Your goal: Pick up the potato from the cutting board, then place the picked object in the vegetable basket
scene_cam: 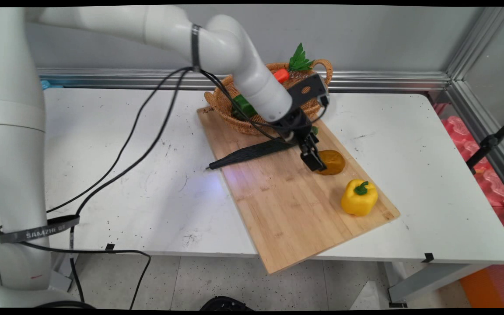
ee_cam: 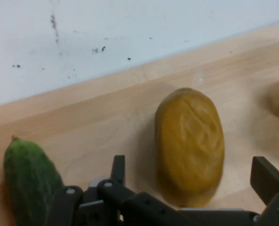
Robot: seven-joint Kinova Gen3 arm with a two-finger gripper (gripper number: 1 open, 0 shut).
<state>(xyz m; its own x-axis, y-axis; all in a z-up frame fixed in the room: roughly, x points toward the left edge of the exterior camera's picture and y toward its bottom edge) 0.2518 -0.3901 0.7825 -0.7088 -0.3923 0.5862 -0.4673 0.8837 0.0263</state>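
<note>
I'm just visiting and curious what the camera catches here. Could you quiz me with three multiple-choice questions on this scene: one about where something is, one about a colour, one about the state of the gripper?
1. Where does the pepper lie?
A. in the basket
B. on the board
C. on the floor

2. What colour is the pepper?
A. red
B. purple
C. yellow

3. How does the gripper stand at the potato?
A. open, a finger on each side of it
B. shut on it, lifted clear of the board
C. shut on the cucumber

Answers:
1 B: it sits on the board, near its right edge, apart from the basket.
2 C: yellow body with a green stem.
3 A: the hand view shows the fingers spread with the potato between them, lying on the board; the cucumber lies off to one side.
</note>
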